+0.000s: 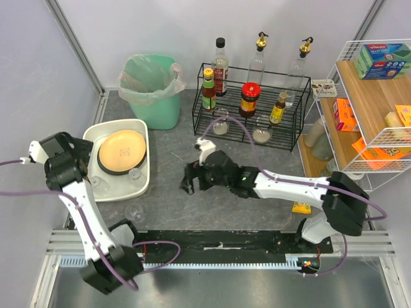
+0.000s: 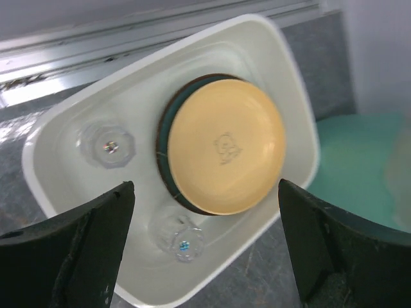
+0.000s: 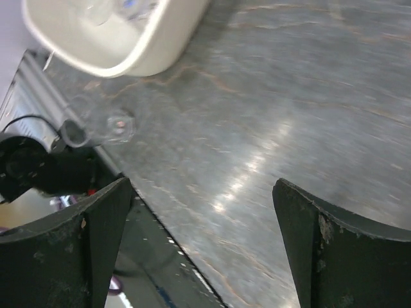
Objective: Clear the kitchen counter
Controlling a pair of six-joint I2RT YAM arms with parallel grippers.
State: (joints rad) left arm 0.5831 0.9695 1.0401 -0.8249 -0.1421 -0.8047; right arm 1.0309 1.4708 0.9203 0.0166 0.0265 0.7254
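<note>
While left gripper (image 2: 205, 187) and right gripper (image 3: 202, 186) gape empty | kitchen counter (image 1: 168, 146): dark grey, mottled, glossy

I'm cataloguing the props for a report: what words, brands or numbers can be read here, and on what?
None reads clearly.
Green and blue box: print too small.
Orange packet: blurred.
Bottle labels: too small.
Yellow plate: embossed emblem, no legible letters.

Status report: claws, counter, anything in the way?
Left claw open, above white tub. Right claw open, low over kitchen counter. Clear glass on counter beside tub. Nothing blocking it.
</note>
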